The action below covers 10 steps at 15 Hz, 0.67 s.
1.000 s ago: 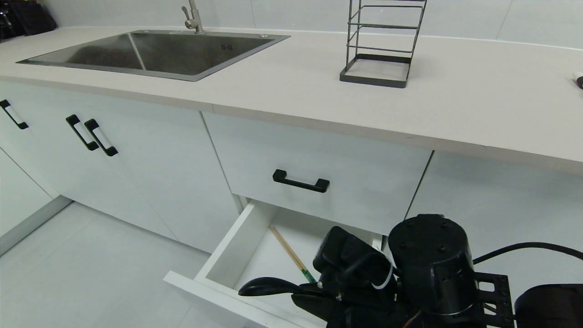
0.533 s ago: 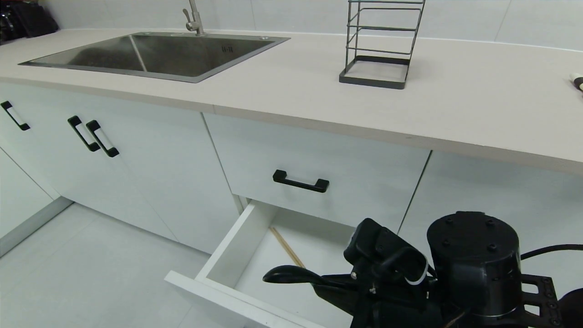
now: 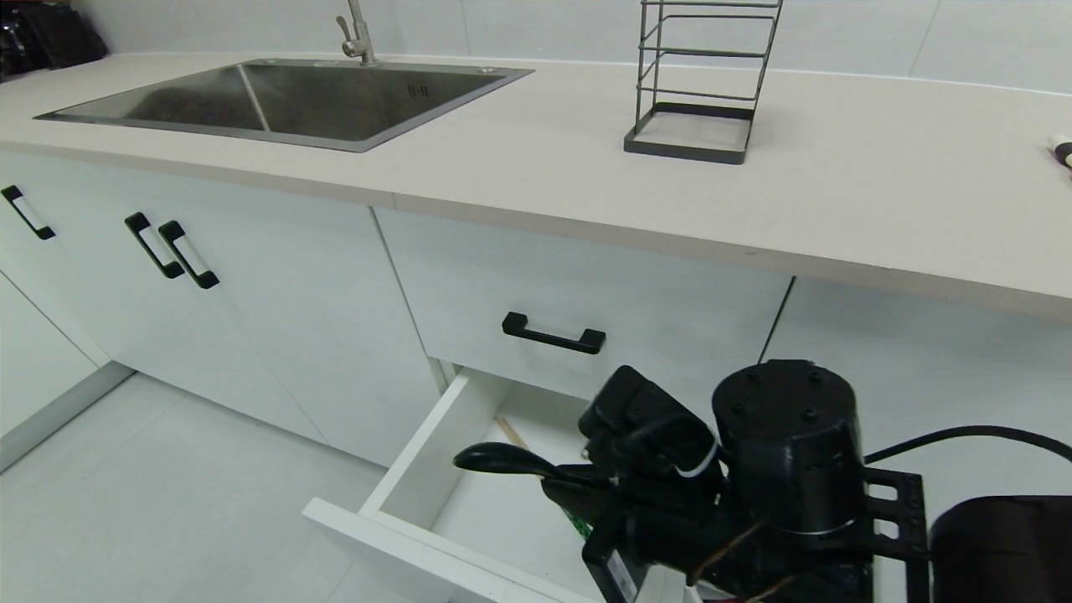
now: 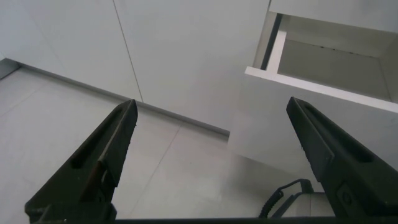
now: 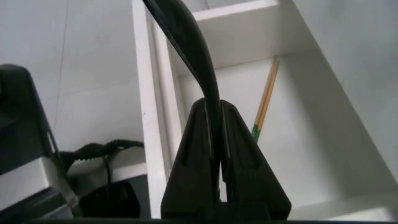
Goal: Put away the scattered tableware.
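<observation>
Right gripper point(image 3: 578, 487) is clamped on the handle of a black spoon point(image 3: 501, 458), holding it above the open drawer point(image 3: 416, 456). My right wrist view lays out the wooden chopsticks point(image 5: 266, 93) along the drawer floor, while the head view gives me just their far end and a bit of their green end. The spoon's long axis runs sideways, bowl toward the robot's left. The right arm sits low at the drawer's right side. The left gripper point(image 4: 211, 107) hangs over the floor with its fingers spread wide.
</observation>
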Tool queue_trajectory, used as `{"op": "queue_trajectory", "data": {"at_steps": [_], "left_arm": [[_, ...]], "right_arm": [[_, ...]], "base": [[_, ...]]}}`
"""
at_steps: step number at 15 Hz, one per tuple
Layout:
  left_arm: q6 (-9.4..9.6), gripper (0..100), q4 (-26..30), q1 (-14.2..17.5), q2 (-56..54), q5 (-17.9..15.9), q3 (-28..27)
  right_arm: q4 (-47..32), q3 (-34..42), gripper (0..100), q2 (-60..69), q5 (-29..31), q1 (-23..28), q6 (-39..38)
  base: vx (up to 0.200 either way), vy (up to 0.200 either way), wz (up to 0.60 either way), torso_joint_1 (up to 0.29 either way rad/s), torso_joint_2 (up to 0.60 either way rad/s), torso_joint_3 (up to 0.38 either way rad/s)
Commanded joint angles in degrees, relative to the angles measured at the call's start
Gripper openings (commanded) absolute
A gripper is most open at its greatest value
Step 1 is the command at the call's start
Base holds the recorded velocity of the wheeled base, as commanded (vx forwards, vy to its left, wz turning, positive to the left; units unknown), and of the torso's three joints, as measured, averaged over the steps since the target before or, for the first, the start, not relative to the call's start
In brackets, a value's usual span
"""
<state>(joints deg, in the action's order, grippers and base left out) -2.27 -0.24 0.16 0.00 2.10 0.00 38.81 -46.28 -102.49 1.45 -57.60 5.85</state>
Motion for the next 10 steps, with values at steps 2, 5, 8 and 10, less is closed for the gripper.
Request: {"op": "queue_trajectory", "data": {"at_steps": [2,5,8,10], "left_arm": [[-0.02,100,0.0,0.0,0.0,0.0,0.0],[-0.02,100,0.0,0.0,0.0,-0.1,0.0],[-0.02,100,0.0,0.0,0.0,0.0,0.0],[-0.02,100,0.0,0.0,0.0,-0.1,0.0]], "right_arm": [[-0.1,-9.4,0,-10.2,1.8,-0.8,-0.1],[-0.8,-15.4,0,-15.3,5.0,-0.8,-0.1],[-2.3,-18.5,0,-18.5,6.6,-0.8,-0.1],[-3.4,-20.2,0,-20.4,8.7,-0.6,-0.1]], "base": [[0.000,0.000,0.00,0.000,0.00,0.000],[0.000,0.000,0.00,0.000,0.00,0.000],[0.000,0.000,0.00,0.000,0.00,0.000],[0.000,0.000,0.00,0.000,0.00,0.000]]}}
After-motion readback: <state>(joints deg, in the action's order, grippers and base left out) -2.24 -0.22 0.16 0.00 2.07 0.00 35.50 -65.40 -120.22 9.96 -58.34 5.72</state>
